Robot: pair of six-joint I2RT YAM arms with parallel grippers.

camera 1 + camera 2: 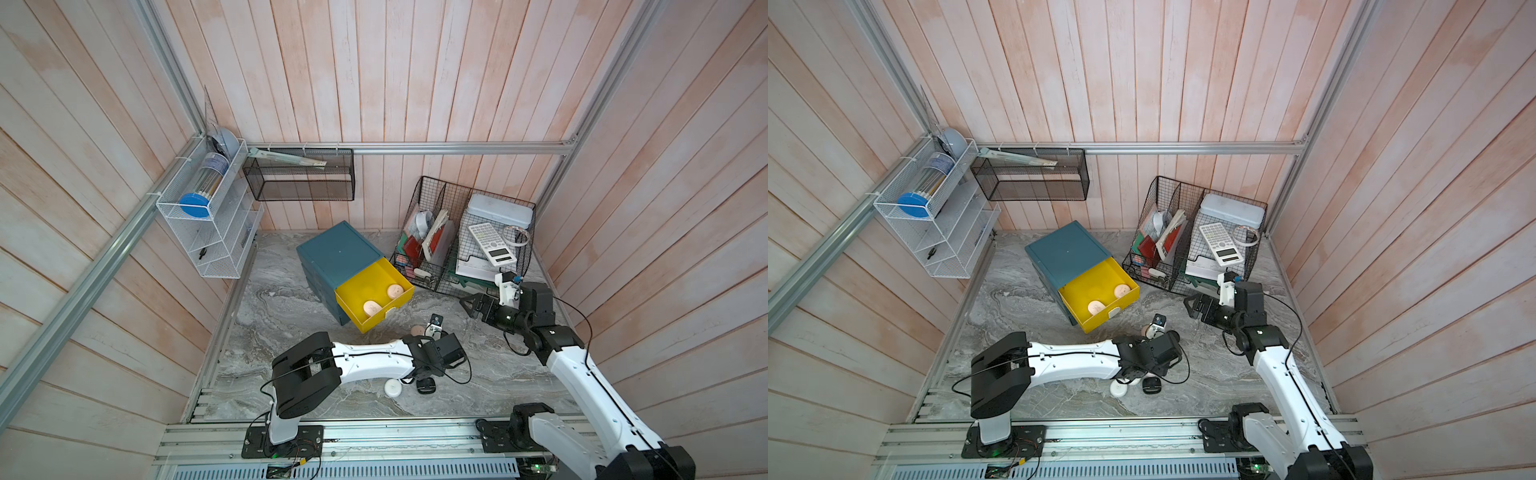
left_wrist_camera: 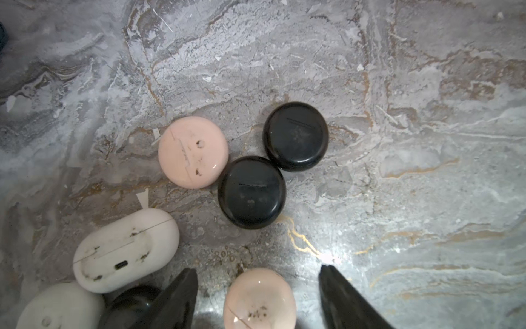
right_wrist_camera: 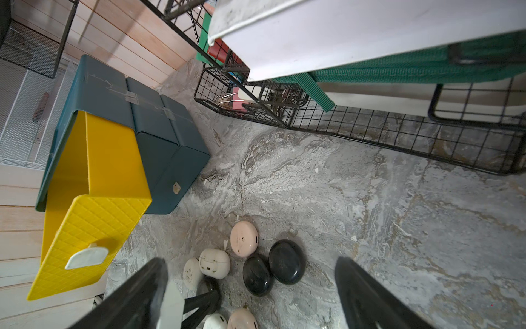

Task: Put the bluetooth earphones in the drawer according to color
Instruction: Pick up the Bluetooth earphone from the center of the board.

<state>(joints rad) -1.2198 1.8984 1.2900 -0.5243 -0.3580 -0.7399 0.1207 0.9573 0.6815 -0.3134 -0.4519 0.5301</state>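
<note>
- Teal plastic forms the chest of drawers (image 1: pixel 336 253), which is set askew near the back of the marbled grey table (image 1: pixel 291 324). Its long axis runs from the back wall towards the robot's right front, and the drawer fronts are turned that way.
- Its yellow drawer (image 1: pixel 365 284), the top one, is pulled well out. A quilted front and a white tab handle (image 3: pixel 85 257) are shown in the right wrist view. The two teal drawers (image 3: pixel 159 159) below it are pushed in.
- Two pale pink cases (image 1: pixel 394 291) (image 1: pixel 371 308) are laid flat in the yellow drawer, apart from each other.
- On the table in front of the chest, a round pink case (image 2: pixel 193 152) is touched by a black case (image 2: pixel 252 192), which in turn is touched by a second black case (image 2: pixel 295 136). All three are glossy, scuffed pebbles lying flat.
- A white case (image 2: pixel 126 250), oblong and smudged, is laid with its seam and charging port turned up. A second white case (image 2: pixel 57 307) is seen just beside it.
- The left gripper (image 2: pixel 259 269) is lowered over a lone pink case (image 2: pixel 259 302). Its fingers are released, and a gap is left on each side of that case.
- The right gripper (image 3: pixel 250 259) is held above the table near a black wire rack (image 3: pixel 398 136). Its fingers are spread wide and nothing is grasped.
</note>
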